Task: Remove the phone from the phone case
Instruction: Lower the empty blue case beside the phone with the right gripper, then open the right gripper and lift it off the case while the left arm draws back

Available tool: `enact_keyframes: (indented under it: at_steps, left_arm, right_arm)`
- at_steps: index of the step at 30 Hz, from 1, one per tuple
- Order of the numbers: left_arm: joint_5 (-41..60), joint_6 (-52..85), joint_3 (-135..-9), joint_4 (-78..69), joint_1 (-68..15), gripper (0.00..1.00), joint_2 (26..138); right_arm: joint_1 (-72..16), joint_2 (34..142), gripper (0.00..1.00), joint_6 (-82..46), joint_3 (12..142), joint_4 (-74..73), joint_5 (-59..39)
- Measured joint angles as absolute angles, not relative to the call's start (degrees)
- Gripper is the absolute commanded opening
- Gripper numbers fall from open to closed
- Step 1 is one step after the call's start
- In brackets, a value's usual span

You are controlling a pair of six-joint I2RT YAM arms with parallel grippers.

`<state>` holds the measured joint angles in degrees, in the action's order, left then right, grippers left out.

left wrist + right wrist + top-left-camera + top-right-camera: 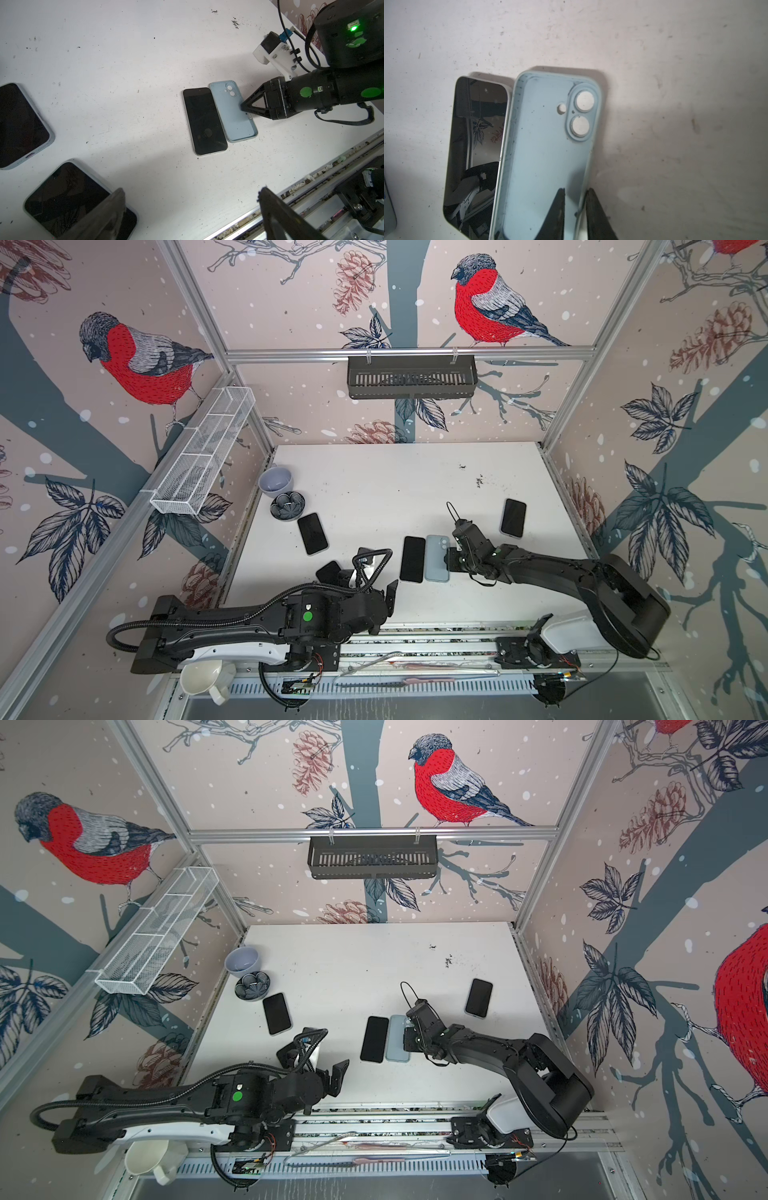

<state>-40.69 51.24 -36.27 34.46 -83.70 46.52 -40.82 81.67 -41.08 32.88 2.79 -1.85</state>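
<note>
While the left gripper (191, 190) hangs wide open and idle well left of the phone case (435, 568), you find the phone (412, 559) out, lying screen-up just left of that case, and the right gripper (576, 190) pinching the case's right wall, presumably to keep it clear, a straddle the right wrist view shows and both top views hide.

Pale blue phone case (437, 558), dark specks inside; phone (412, 559) has a glossy black screen and silver rim. Tabletop (374, 489) white with dark specks and scuffs. Near its far-left corner: lavender-grey bowl (276, 481), dark bowl (287, 506) with petal pattern.
</note>
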Motion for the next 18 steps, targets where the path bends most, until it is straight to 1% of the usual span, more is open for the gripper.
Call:
enact_keyframes:
  at_steps: [12, 15, 18]
  left_arm:
    - [-40.34, 53.45, -34.50, 32.36, -83.70, 0.99, 46.24]
    - [-40.49, 55.46, -33.95, 32.47, -83.70, 0.99, 46.26]
    - [-40.73, 58.22, -33.23, 32.88, -83.70, 0.99, 46.65]
  right_arm:
    - [-42.94, 85.47, 0.22, -41.47, 35.88, 2.59, -0.82]
    - [-43.81, 86.74, 0.25, -40.56, 37.12, 2.61, -0.03]
    - [-44.64, 87.94, 0.32, -40.32, 38.02, 2.50, 0.38]
